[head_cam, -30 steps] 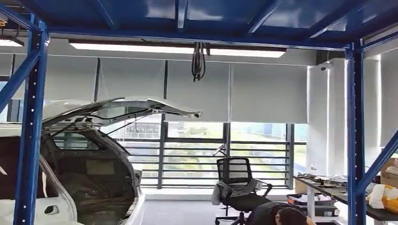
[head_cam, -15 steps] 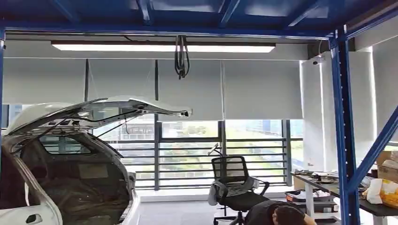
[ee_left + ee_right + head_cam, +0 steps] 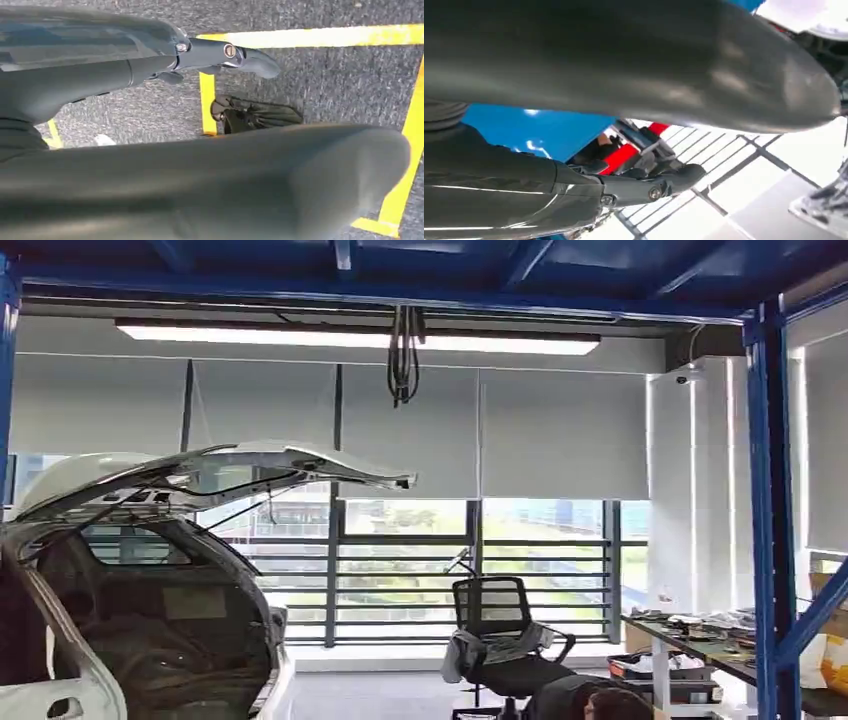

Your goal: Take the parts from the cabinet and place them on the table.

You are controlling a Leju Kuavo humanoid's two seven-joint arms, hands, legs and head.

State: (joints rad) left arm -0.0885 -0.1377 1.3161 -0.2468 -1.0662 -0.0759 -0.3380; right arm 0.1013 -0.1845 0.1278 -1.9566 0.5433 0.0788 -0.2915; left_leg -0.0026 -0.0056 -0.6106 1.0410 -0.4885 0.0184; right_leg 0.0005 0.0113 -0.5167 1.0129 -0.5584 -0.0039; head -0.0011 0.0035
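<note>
In the left wrist view my left hand (image 3: 210, 175) hangs over grey carpet, its thumb and a straight dark finger (image 3: 220, 52) well apart with nothing between them. My right hand (image 3: 624, 65) is raised in the right wrist view. Its thumb and an outstretched finger (image 3: 649, 189) are apart and hold nothing, with a blue surface (image 3: 524, 132) and something red (image 3: 624, 155) behind them. A work table (image 3: 700, 640) cluttered with small items stands at the far right of the head view.
A blue steel frame (image 3: 770, 520) spans overhead, with a post on the right. A white car with its tailgate raised (image 3: 150, 620) fills the left. An office chair (image 3: 495, 630) and a crouching person (image 3: 590, 702) are near the table. Yellow tape (image 3: 320, 36) marks the carpet.
The whole head picture has shifted, so the camera has moved: the blue post on the left has almost left the frame and the car sits further left. Nothing in the room has moved by itself.
</note>
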